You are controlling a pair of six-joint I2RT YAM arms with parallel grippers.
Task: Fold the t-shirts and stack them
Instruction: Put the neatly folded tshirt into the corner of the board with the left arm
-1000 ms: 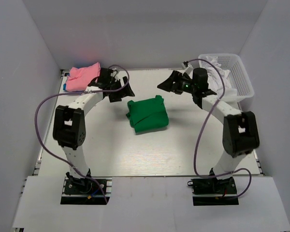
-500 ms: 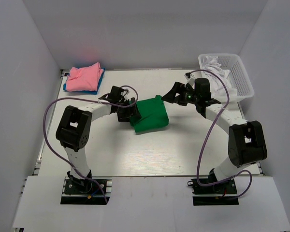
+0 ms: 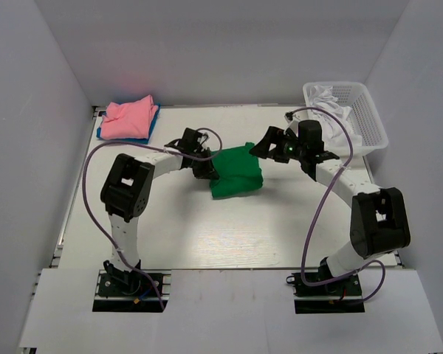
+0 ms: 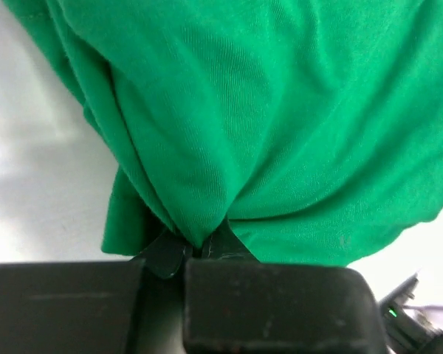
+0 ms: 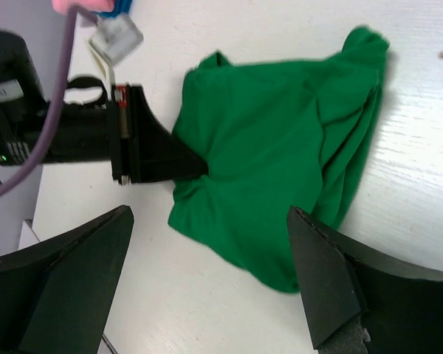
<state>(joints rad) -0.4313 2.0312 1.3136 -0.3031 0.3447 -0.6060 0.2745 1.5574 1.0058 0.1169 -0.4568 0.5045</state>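
A folded bright green t-shirt (image 3: 238, 172) lies mid-table. My left gripper (image 3: 210, 169) is shut on a pinched fold at its left edge; in the left wrist view the green t-shirt (image 4: 266, 118) bunches into the closed tips of the left gripper (image 4: 199, 251). My right gripper (image 3: 264, 144) hovers open over the shirt's far right corner, holding nothing. The right wrist view shows the green t-shirt (image 5: 280, 155) between the wide fingers of the right gripper (image 5: 208, 212), with the left gripper (image 5: 196, 167) biting its edge. A pink t-shirt (image 3: 127, 116) rests on a blue t-shirt (image 3: 102, 134) at the back left.
A white mesh basket (image 3: 371, 122) stands at the back right with white cloth (image 3: 326, 96) inside. White walls close in the table on the left, back and right. Purple cables loop from both arms.
My left gripper came down to the green t-shirt's left edge and shut on it. The shirt shifted slightly right. The right gripper came down closer to the shirt, still open.
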